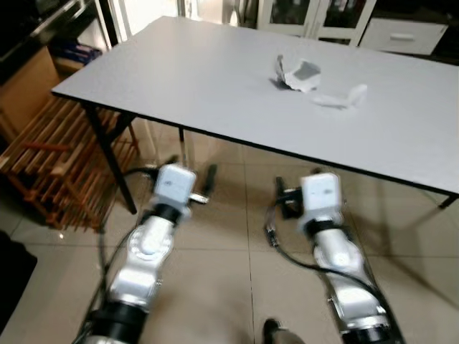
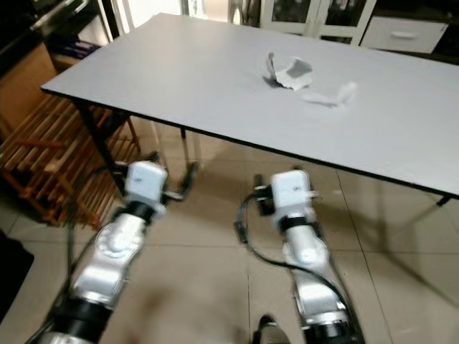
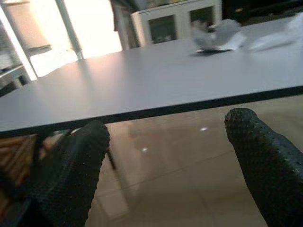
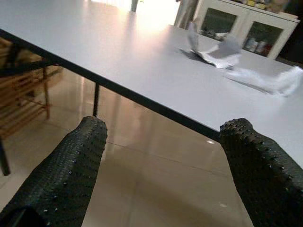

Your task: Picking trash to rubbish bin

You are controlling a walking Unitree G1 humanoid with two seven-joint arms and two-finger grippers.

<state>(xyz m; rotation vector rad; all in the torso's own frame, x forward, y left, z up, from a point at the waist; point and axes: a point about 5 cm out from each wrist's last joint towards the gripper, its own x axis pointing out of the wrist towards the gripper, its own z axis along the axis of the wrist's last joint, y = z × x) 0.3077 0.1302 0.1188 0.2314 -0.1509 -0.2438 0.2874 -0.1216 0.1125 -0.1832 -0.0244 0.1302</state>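
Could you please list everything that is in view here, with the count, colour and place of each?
table: one, pale grey top with dark edge and black legs, ahead of the robot
crumpled paper: one, white, on the table toward its far side
wrapper scrap: one, white, on the table beside the crumpled paper, to its right
wooden rack: one, brown slats, on the floor left of the table
cabinets: white, behind the table
floor: beige tiles
left gripper: open, in front of the near table edge
right gripper: open, in front of the near table edge
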